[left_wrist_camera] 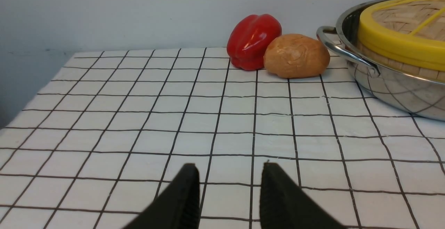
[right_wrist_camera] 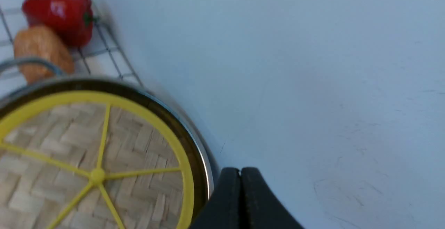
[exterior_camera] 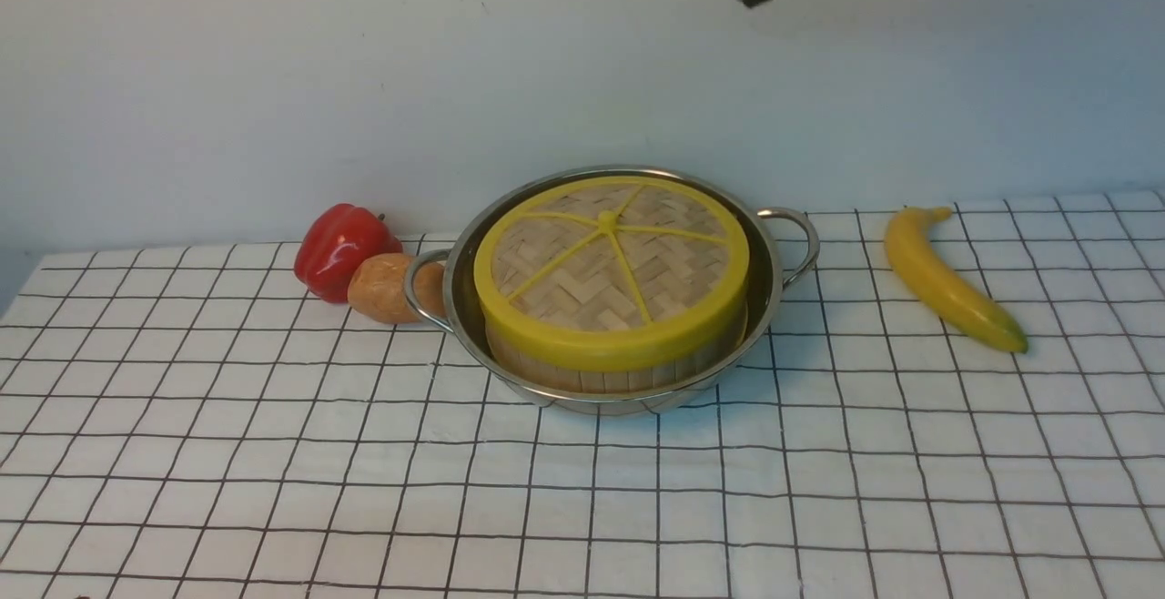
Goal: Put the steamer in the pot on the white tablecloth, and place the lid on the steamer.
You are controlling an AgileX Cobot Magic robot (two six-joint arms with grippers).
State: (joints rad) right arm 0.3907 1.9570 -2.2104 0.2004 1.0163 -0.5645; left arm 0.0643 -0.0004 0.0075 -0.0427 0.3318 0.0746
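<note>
Round lid (exterior_camera: 608,258) flat, no long axis

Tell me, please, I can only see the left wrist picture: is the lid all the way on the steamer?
Observer: Yes, the front view shows the whole lid lying on the steamer, inside the pot.
Child: Cool! Is there any more food, past the pot?
Observer: A banana lies on the cloth to the right of the pot.
Child: And what's the other gripper doing?
Observer: The right gripper is shut, with nothing in it, up above the table.
</note>
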